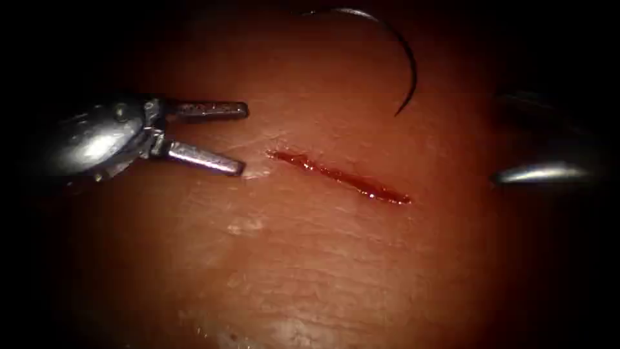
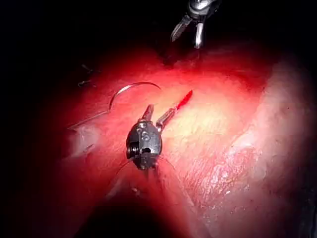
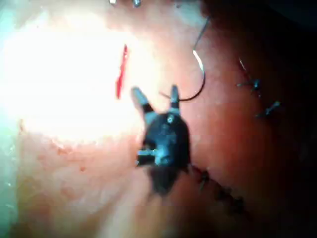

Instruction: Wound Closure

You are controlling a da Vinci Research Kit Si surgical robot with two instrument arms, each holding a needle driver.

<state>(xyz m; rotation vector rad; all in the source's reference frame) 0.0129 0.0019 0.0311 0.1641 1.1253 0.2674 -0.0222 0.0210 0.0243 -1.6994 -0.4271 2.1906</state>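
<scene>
The needle [image 1: 400, 58] is observed lying free on the tissue [image 1: 310, 258], at twelve o'clock from the cut [image 1: 339, 176]. The left tool [image 1: 244, 139] is noted with jaws parted, empty, the needle at its two o'clock. The right tool [image 3: 153, 94] is likewise spread, holding nothing.

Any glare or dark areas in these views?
Endoscope view: light pools on the pork tissue around the red cut, rim dark; glare on the left arm's claw, open and empty; the curved steel needle lies free above the cut. Right wrist view: glare washes tissue beside the right arm's claw, open and empty.
</scene>
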